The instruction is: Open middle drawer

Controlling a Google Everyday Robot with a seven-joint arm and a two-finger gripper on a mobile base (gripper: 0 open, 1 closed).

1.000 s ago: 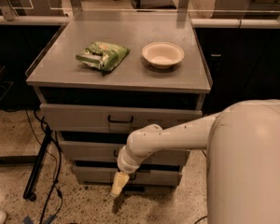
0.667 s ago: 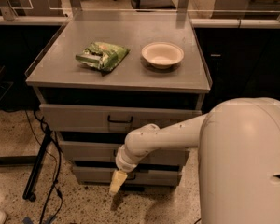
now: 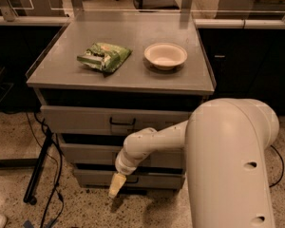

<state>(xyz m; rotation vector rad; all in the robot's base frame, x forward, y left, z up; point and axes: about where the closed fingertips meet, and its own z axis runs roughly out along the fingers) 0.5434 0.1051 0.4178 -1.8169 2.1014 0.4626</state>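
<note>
The middle drawer (image 3: 85,154) is the grey front between two others in the cabinet, and it looks pushed in. Its black handle is hidden behind my arm's wrist. My gripper (image 3: 115,186) hangs pointing down below the middle drawer, in front of the bottom drawer (image 3: 92,177) and just above the floor. It holds nothing that I can see. My arm's large white link (image 3: 228,165) fills the lower right and hides the cabinet's right side.
The top drawer (image 3: 76,119) has a black handle (image 3: 122,123). On the cabinet top (image 3: 133,30) lie a green bag (image 3: 104,56) and a white bowl (image 3: 165,55). A black stand leg and cables (image 3: 40,170) are on the floor to the left.
My arm's big white link has swung left and now covers more of the view. The gripper has shifted slightly left and down. The drawers have not moved.
</note>
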